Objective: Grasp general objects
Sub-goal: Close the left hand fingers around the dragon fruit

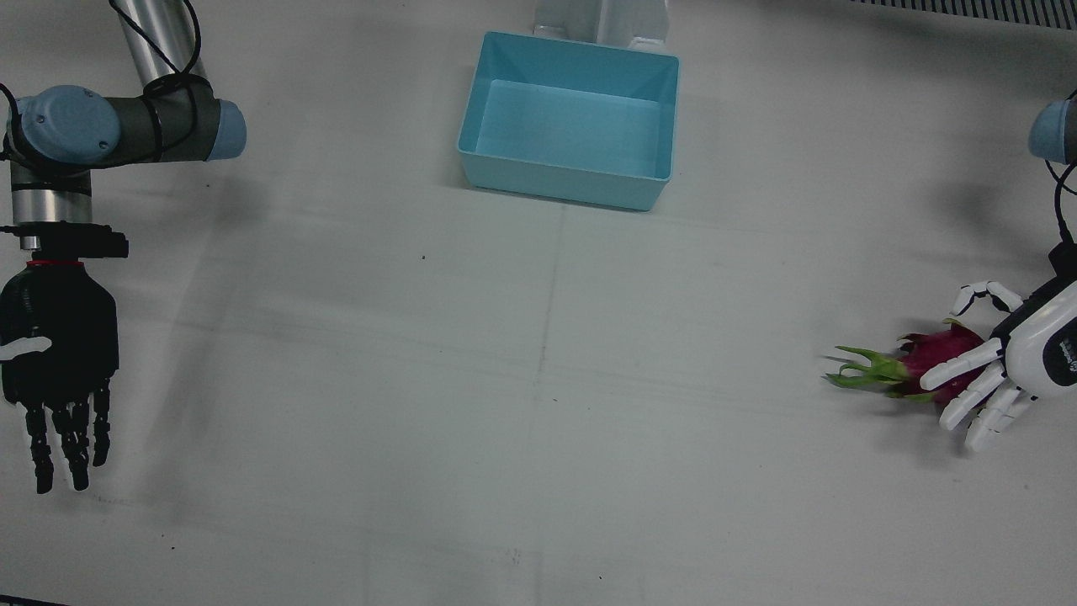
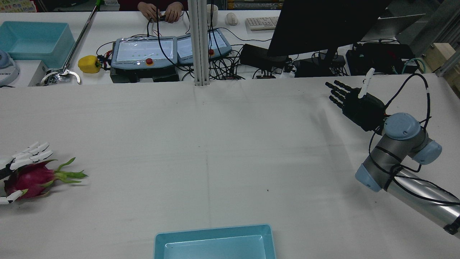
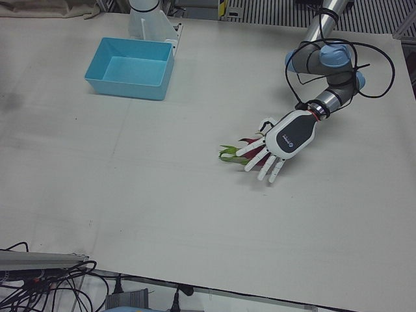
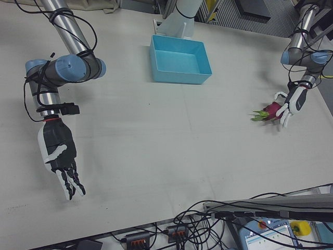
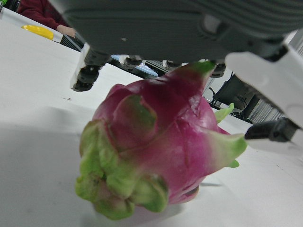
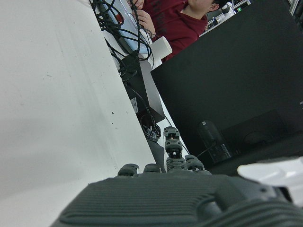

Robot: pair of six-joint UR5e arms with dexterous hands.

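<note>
My white left hand (image 1: 1005, 370) carried a dark oval panel with a small line of print, too blurred in the front view for me to read, and the only other writing I could find was a few cut-off letters on a white device (image 2: 7, 70) at the far left of the back bench in the rear view, also not legible to me. The dragon fruit (image 1: 930, 364) lay on its side on the white table (image 1: 538, 379) near the robot's left edge, its green leafy tips pointing toward the table's middle. The left hand was draped over the red body with its fingers (image 1: 959, 364) spread across the top and a thumb curled round the far side; the wrist camera showed the fruit resting on the table right under the palm, but whether the fingers were pressing on it or only lying over it I could not tell. In the rear view most of that hand was cut off by the frame edge. My black right hand (image 1: 59, 353) hovered well apart over bare table, fingers straight and apart, grasping nothing. The light blue bin (image 1: 570, 118) stood by the pedestals, nothing in it.
</note>
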